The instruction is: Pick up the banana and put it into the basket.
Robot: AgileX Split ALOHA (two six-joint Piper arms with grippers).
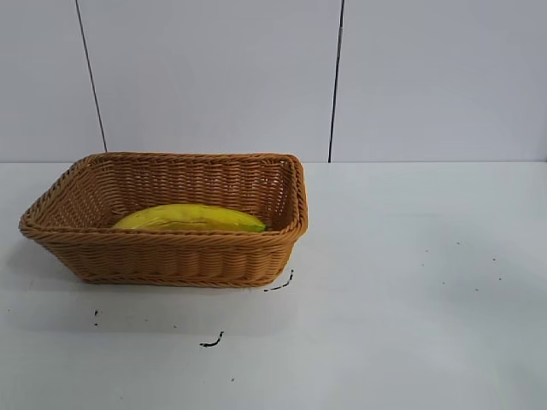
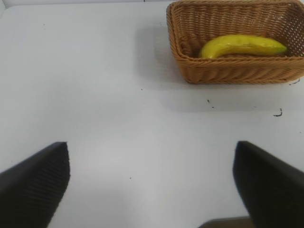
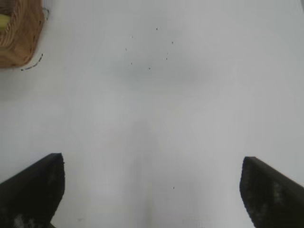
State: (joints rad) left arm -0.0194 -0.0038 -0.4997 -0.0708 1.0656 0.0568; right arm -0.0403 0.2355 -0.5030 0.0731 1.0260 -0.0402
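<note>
Right wrist view: right end effector [image 3: 152,190] wide open, empty.

White table [image 1: 410,282], small dark specks [image 1: 212,342], perhaps dirt, panelled wall [image 1: 214,77]

One rectangular tan-brown woven wicker basket with flared sides and a braided rim [image 1: 171,256] stands on the white worktop [image 1: 410,290], toward its left half in the exterior view. One long curved yellow banana with a greenish tip [image 1: 190,219] lies inside that basket. Two short dark curved marks show on the worktop near the basket's front right corner, plus a scatter of tiny dark specks too small to count exactly. Two dark vertical seams run down the pale wall [image 1: 214,77] behind the worktop's far edge.
</note>
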